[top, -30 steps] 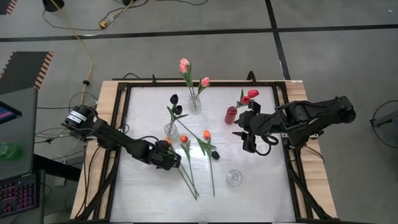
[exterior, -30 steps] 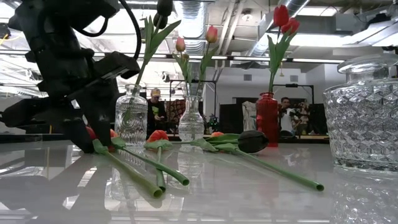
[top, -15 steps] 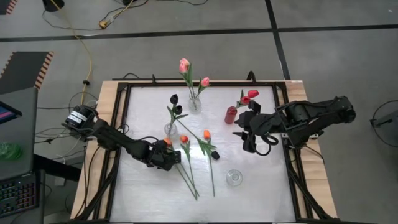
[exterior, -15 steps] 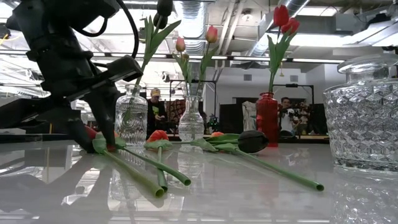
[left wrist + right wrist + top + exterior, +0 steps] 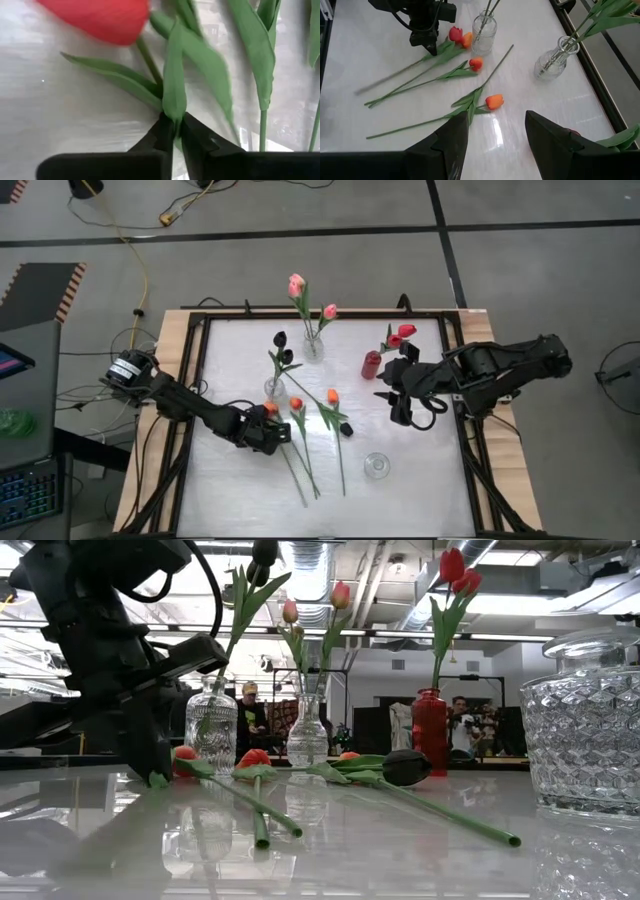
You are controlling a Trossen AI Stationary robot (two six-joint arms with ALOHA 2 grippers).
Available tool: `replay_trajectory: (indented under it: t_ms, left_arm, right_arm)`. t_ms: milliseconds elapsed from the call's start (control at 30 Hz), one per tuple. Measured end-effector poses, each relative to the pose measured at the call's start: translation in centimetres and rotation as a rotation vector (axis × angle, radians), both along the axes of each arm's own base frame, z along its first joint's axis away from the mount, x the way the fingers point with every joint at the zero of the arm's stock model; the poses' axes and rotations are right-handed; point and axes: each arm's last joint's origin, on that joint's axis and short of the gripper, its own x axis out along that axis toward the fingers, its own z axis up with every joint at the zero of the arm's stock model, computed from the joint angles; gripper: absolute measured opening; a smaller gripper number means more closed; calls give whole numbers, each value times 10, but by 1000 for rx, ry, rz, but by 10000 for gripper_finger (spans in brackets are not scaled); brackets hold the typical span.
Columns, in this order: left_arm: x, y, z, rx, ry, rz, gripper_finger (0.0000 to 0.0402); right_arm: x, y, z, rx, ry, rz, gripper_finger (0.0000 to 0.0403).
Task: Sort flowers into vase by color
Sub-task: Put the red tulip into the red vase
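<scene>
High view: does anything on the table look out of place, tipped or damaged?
Nothing is tipped or broken. The vases stand upright, including the red vase. Several flowers lie loose on the table, unsorted. The left gripper is shut on the leaf of a red tulip; the right gripper waits open.

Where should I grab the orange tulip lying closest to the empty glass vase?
Grip the orange tulip on its bare lower stem, coming straight down from above: it lies flat on the table, with leaves bunched near the head.
</scene>
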Motion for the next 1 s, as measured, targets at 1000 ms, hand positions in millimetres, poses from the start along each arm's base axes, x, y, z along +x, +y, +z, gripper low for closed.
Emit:
replay_trajectory:
  t_ms: [1000]
  left_arm:
    - [-34, -30, 69, 142, -259, -377, 0]
  right_arm:
    - [-3, -1, 2, 34, -19, -29, 224]
